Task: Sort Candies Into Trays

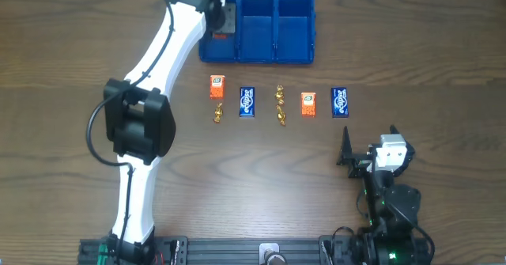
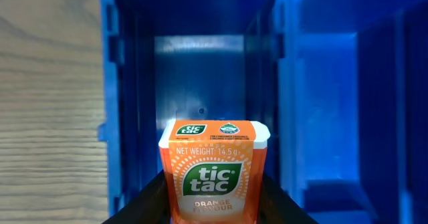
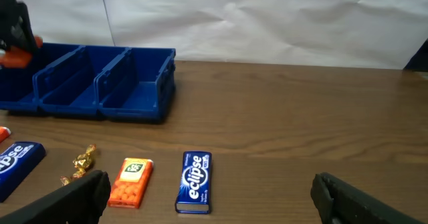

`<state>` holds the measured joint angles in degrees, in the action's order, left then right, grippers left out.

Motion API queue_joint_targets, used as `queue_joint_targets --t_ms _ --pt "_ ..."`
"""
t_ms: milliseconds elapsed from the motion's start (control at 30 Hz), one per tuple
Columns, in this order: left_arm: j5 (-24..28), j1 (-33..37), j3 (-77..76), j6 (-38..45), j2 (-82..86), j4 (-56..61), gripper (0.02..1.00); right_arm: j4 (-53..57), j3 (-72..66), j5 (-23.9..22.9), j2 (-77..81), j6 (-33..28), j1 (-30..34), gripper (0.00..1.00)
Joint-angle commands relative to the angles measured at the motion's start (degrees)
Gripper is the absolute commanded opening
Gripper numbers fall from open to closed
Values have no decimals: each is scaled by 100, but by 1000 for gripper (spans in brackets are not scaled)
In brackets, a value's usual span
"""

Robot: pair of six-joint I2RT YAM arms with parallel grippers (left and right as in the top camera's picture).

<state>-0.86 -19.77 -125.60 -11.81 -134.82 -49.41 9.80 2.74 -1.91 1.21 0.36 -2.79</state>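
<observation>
While the orange box [image 2: 214, 177] was pinched between the fingers of the left gripper [image 2: 214, 207], it was held over the left compartment [image 2: 200, 70] of the tray [image 2: 114, 63].

- Key relation: the compartment lay straight ahead of the fingers and below them. Its long axis ran directly away from the wrist. The box was held upright, label to the camera, short edges to the pads.
- Centring: in the left wrist view the box was framed by the compartment's two walls, with clearance on both sides. The table [image 2: 47, 103] was seen beyond the outer wall. A drop from there was judged likely to land inside.
- Height: in the right wrist view the box was seen side-on at about rim level at the tray's far end. The top view gave no such reading, the wrist being in the way.
- Compartment floor: noted bare in the left wrist view.
- Right gripper [image 1: 368, 142]: fingers spread, nothing between them, parked raised near its base. It was well apart from the tray, so the left arm was much the nearer.
- On the table, from the top view: a row below the tray, made up of orange boxes [image 1: 217, 86], blue packs [image 1: 247, 101] and gold sweets [image 1: 219, 113]. The row's right end lay nearer the right gripper.
</observation>
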Motion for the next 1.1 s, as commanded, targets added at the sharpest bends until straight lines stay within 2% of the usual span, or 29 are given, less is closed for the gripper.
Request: queue_joint_targets --t_ms 33,167,233,267,333,367,667,900,1000,1100 --pt "-221 24 -109 4 57 37 294 107 46 -57 0 -66 24 1000" --pt "-260 31 -109 24 57 35 332 107 46 -57 0 -66 24 1000" --pt "-258 35 -109 24 57 35 450 107 46 -57 0 -66 24 1000" --pt "-258 35 -109 24 57 37 564 107 46 -57 0 -66 24 998" --pt "-256 35 -111 22 57 46 866 107 46 -57 0 -66 24 998" --pt "-256 35 -111 20 57 50 976 107 46 -57 0 -66 24 1000" --pt "-254 13 -293 -7 293 -184 998 107 46 -57 0 -66 24 1000" --pt "-105 -236 -214 -114 1252 -1587 998 107 46 -57 0 -66 24 998" --pt "-234 -382 269 -160 1593 -1738 998 107 46 -57 0 -66 24 1000" --pt "-190 -404 1095 -275 1917 -1397 998 107 46 -57 0 -66 24 1000"
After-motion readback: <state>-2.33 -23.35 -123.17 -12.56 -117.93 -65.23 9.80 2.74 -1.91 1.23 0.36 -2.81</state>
